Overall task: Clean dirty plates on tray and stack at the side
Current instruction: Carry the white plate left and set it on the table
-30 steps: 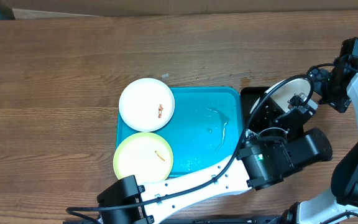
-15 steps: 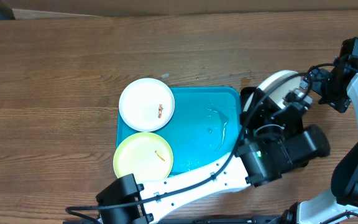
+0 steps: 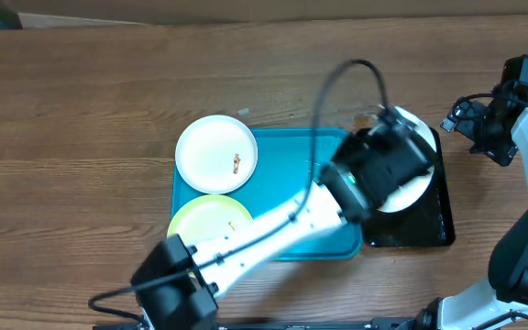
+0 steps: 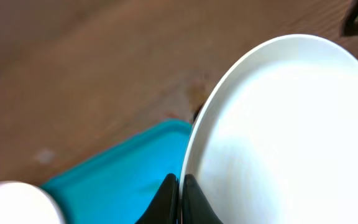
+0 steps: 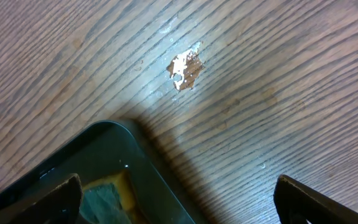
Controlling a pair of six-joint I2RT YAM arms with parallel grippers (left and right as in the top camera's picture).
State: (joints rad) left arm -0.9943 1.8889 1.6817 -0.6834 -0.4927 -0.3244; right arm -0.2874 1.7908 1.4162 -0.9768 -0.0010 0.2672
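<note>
Flanking the cyan tray [image 3: 287, 160] on its right, the black tray [image 3: 434, 229] lies beneath a white plate [image 4: 278, 137], its rim pinched by the left gripper [image 4: 180, 186]; the right gripper [image 5: 179, 205], spread wide and empty, hangs farther right.

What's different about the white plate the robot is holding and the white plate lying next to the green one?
The held plate is pinched at its rim by the left gripper, over the black tray; the lying plate sits free at a corner of the blue tray. The held plate looks clean; the lying plate has a reddish speck. Both are round and white.
</note>
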